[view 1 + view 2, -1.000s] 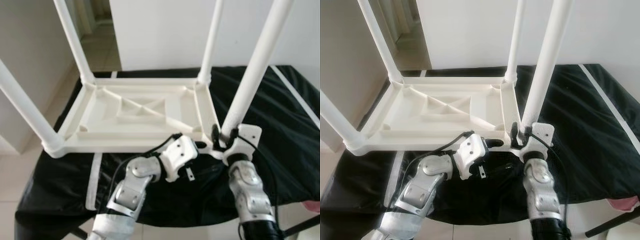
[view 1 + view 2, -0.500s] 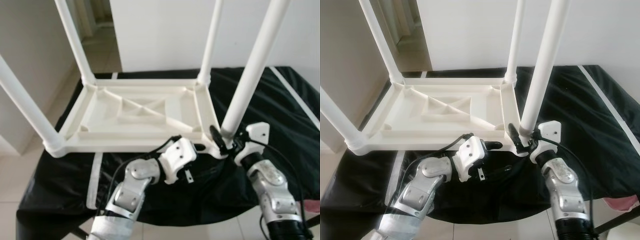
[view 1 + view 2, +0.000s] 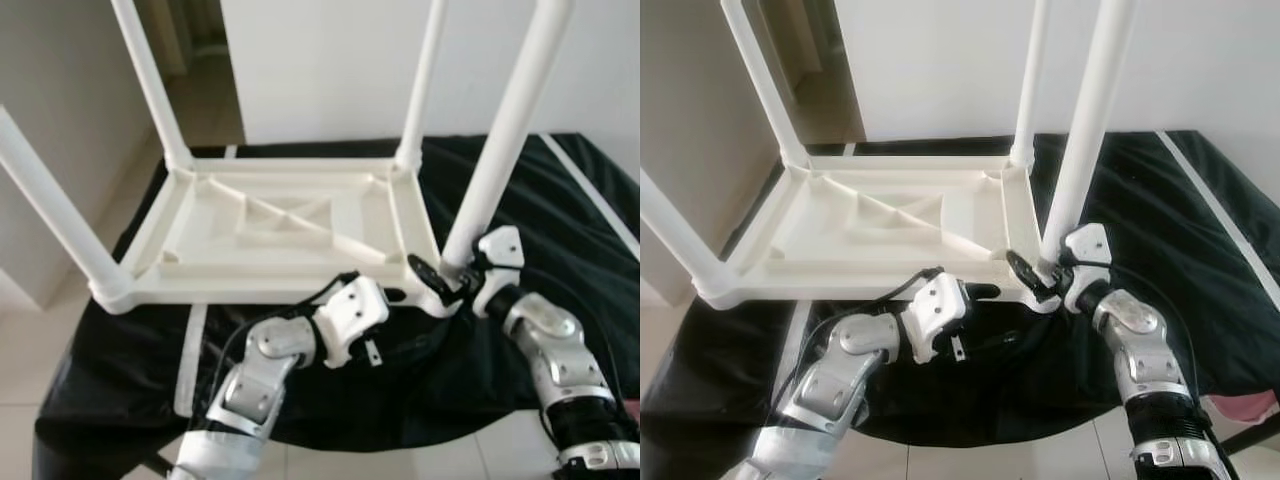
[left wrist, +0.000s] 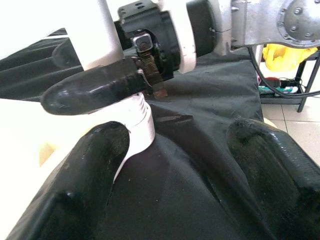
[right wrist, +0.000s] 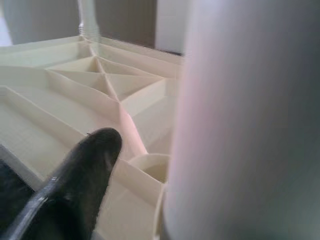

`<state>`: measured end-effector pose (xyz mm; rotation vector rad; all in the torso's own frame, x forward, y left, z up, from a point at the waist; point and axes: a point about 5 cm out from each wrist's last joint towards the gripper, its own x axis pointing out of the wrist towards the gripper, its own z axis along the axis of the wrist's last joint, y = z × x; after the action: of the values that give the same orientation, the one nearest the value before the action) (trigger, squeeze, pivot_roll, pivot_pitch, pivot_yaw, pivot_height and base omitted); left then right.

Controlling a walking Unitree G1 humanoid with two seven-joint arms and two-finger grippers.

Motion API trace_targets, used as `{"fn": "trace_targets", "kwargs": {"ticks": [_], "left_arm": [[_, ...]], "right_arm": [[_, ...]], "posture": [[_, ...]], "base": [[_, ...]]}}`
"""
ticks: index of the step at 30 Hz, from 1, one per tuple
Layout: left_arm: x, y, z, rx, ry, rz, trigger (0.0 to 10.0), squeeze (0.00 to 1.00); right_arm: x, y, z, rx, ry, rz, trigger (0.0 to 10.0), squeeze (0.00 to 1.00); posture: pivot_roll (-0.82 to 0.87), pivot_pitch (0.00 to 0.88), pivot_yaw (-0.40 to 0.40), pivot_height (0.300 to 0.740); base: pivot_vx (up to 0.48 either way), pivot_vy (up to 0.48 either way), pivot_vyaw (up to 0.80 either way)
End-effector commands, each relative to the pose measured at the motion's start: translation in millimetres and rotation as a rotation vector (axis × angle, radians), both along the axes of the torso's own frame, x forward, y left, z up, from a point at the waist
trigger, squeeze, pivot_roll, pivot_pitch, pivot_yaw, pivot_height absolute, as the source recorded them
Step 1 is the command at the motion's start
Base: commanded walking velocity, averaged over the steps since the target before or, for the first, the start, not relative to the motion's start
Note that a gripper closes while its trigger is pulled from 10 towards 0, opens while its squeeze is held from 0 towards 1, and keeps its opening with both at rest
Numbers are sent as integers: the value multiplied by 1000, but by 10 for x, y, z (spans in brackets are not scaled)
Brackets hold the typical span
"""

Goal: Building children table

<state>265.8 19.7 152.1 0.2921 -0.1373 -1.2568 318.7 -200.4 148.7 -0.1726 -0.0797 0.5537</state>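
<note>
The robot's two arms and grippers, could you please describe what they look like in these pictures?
Both arms are jointed silver metal segments with white housings at the wrists. The left gripper and the right gripper each carry two long, rounded black fingers. Thin black cables loop along the left arm's wrist, and a small spring mechanism sits at the right gripper's base.

Silver jointed arms, white wrist housings, black cables, long black fingers (image 4: 95,92).
</note>
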Motion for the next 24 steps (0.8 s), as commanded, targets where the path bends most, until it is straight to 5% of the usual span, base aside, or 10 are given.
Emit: {"fn": "trace_targets", "kwargs": {"ticks": [1,13,14,24], "left_arm": [[51,18,61,-24,-36,91,10000,0],[45,48,54,-22,-38,105,10000,0],[48,44,53,-23,-37,105,10000,0],[46,24,43,-25,-34,99,10000,0]], "right_arm": [[-3,-26,-64,-30,34,24,0,0],[-110,-132,-243,-39,98,29,0,0],[-104,-158,-238,-35,95,5,10000,0],[-94,-152,-214,25,80,-129,10000,0]], "posture": [[-40,0,27,740],[-33,0,20,740],[-35,0,22,740],[-46,0,26,740]], "base": [[0,0,0],[0,0,0],[0,0,0],[0,0,0]]}}
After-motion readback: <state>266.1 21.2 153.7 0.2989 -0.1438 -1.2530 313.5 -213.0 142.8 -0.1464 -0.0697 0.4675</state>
